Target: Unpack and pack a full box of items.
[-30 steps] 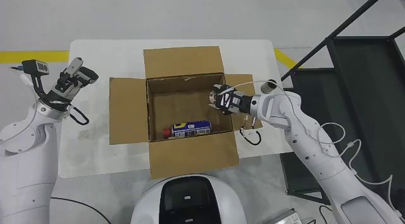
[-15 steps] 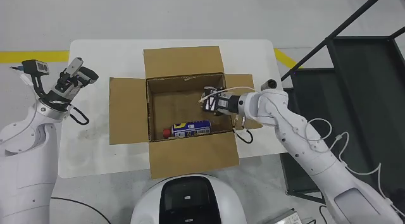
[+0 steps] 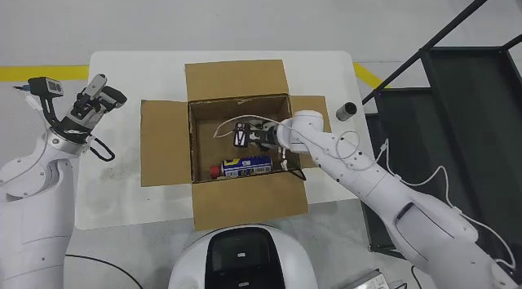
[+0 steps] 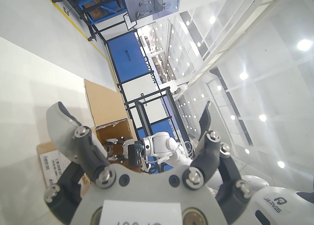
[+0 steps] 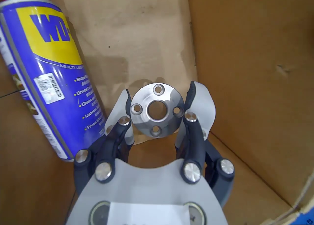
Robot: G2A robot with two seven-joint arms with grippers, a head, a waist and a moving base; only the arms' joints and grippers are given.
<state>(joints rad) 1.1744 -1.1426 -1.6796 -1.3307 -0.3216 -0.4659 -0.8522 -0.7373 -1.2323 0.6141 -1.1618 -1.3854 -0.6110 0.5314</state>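
An open cardboard box [image 3: 235, 79] stands mid-table with its flaps spread. A blue and yellow spray can [image 3: 247, 166] with a red cap lies on the box floor by the near wall; the right wrist view has the same can [image 5: 44, 69] beside my gripper. My right gripper [image 3: 242, 136] is inside the box, just above the can, shut on a round metal flange [image 5: 157, 109] with a centre hole and several bolt holes. That gripper [image 5: 159, 93] holds the flange by its rim above the cardboard floor. My left gripper [image 3: 102, 93] is raised off the table's left edge, open [image 4: 132, 108] and holding nothing.
A small dark cylinder [image 3: 347, 111] stands on the table [image 3: 122, 199] right of the box's right flap. A black metal rack [image 3: 444, 68] rises beyond the table's right edge. Box walls [image 5: 245, 52] close in around my right gripper.
My right gripper has moved left from the box's right wall to the middle of the box, carrying the flange. The left arm has stayed still.
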